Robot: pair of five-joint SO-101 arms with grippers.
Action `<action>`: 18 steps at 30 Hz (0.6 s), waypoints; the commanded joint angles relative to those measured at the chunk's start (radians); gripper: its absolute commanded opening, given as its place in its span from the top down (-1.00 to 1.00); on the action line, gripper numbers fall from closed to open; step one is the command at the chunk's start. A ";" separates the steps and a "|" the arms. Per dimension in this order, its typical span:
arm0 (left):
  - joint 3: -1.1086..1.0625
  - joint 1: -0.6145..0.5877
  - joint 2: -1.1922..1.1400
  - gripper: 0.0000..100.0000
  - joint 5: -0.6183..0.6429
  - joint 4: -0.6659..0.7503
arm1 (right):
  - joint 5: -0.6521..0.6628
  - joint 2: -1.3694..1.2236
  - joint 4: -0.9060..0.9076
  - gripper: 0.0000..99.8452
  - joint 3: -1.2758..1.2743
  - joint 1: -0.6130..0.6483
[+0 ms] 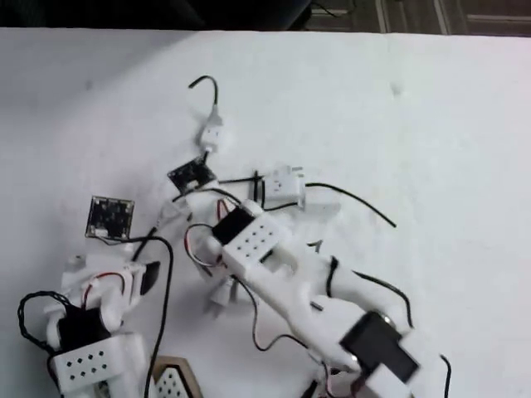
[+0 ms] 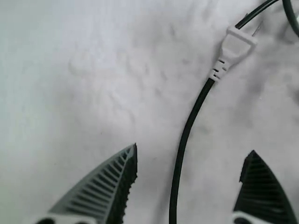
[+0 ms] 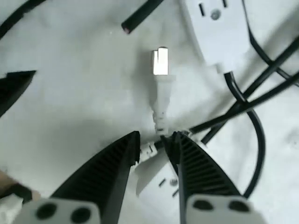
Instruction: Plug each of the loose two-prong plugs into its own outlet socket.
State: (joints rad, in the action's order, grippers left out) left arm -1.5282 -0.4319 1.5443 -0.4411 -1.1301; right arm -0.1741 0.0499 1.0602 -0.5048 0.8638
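White table (image 1: 431, 124) carries both arms amid a tangle of black cords. The right gripper (image 3: 156, 134) has its fingers pinched on the rear of a white two-prong plug (image 3: 160, 91), whose prongs point out near an outlet socket (image 3: 217, 28) lying a little to one side. The left gripper (image 2: 193, 149) hangs wide open above the table, with a second plug (image 2: 235, 44) ahead of it and that plug's cord (image 2: 187, 130) running between its fingers. Inserting the first plug looks to be the step in hand. Next the prongs need turning into line with the socket's slots, then a straight push.
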 commanded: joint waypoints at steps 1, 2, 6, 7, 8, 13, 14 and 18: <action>0.006 -0.002 0.007 0.31 -0.012 0.025 | 0.017 -0.051 -0.058 0.77 0.040 -0.001; 0.006 -0.002 0.007 0.31 -0.012 0.025 | 0.017 -0.070 -0.061 0.77 0.040 -0.010; 0.005 -0.002 0.007 0.31 -0.014 0.023 | 0.018 -0.111 -0.073 0.78 0.048 -0.041; 0.005 -0.002 0.007 0.31 -0.014 0.023 | 0.020 -0.114 -0.073 0.81 0.048 -0.047; 0.005 -0.002 0.007 0.31 -0.015 0.023 | 0.034 -0.111 -0.073 0.86 0.048 -0.053; 0.005 -0.002 0.007 0.31 -0.017 0.021 | 0.155 -0.039 -0.051 0.97 0.034 -0.097; 0.005 -0.002 0.007 0.31 -0.018 0.021 | 0.160 -0.018 -0.038 0.96 0.032 -0.110; 0.003 -0.002 0.007 0.31 -0.018 0.021 | 0.258 0.087 0.051 0.97 0.028 -0.156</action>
State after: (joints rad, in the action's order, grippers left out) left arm -1.5282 -0.4319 1.5443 -0.4473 -1.1301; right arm 0.0023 0.0315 1.0526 -0.4941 0.7457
